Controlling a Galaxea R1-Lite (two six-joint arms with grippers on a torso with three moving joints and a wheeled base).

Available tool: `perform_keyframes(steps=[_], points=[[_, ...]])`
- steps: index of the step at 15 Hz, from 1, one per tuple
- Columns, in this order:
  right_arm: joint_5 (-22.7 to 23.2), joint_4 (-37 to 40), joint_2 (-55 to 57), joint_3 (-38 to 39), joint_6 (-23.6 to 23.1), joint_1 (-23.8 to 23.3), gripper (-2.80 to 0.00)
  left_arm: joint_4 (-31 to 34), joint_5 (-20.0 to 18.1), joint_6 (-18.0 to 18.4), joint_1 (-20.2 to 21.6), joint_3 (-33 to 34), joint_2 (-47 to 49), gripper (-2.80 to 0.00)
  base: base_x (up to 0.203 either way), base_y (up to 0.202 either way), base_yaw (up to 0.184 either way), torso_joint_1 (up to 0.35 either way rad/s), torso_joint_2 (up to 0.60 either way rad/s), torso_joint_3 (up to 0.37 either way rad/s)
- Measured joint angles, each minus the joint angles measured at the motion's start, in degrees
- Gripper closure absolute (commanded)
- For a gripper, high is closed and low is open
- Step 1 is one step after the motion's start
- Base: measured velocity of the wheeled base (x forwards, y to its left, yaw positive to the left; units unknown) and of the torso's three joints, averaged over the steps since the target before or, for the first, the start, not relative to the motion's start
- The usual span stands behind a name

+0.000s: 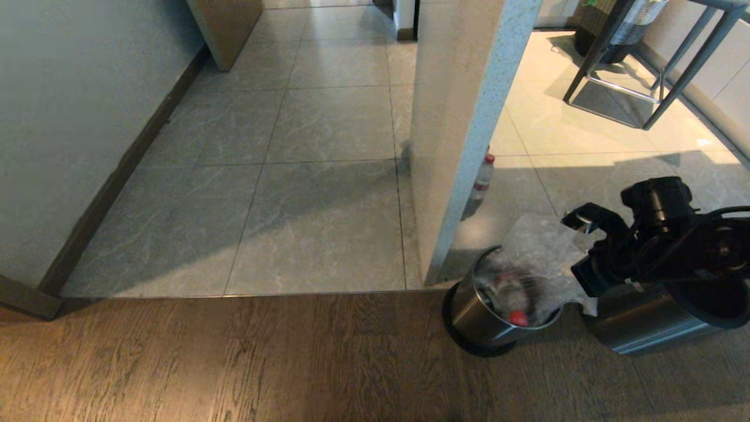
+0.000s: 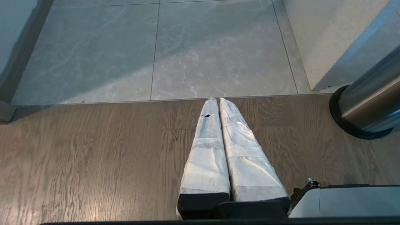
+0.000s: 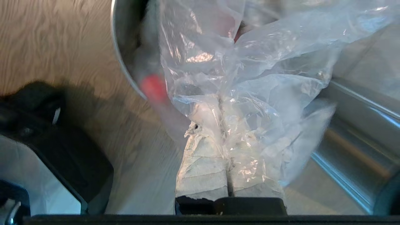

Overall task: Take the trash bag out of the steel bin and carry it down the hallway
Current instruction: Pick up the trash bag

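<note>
The steel bin [image 1: 477, 319] stands on the wood floor beside a pillar, and its rim [image 3: 120, 62] also shows in the right wrist view. The clear trash bag [image 1: 536, 252] rises out of it toward my right arm. Its lower part lies inside the bin, with litter and a red cap [image 1: 518, 317] showing through. My right gripper [image 3: 218, 112] is just right of the bin, shut on a bunched fold of the bag [image 3: 250, 78]. My left gripper [image 2: 217, 100] is parked low over the wood floor, shut and empty. The tiled hallway [image 1: 328, 176] opens ahead and to the left.
A white pillar [image 1: 457, 146] stands right behind the bin, with a loose upright red-capped bottle [image 1: 484, 176] at its foot. A stool's metal legs [image 1: 638, 88] and a woven basket [image 1: 606, 23] are at the far right. A wall with dark skirting [image 1: 117, 176] bounds the hallway's left side.
</note>
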Motion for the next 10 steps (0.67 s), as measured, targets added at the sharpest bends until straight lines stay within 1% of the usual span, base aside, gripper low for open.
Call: perform_keyframes(steps=[3,6,10], points=[[0.04,1.79,-4.36,-0.58,1.28,-0.04,0.00,0.00,0.00,0.01,0.00,0.00,0.00,0.00,0.000,0.000,0.000,0.000,0.00,0.000],[0.13,2.98,-9.08,-0.74,4.74,-0.01,0.00,0.00,0.00,-0.01,0.00,0.00,0.00,0.00,0.000,0.000,0.000,0.000,0.00,0.000],[0.88,3.58,-15.38,-1.01,7.26,0.10,0.00,-0.02,0.00,-0.01,0.00,0.00,0.00,0.00,0.000,0.000,0.000,0.000,0.00,0.000]])
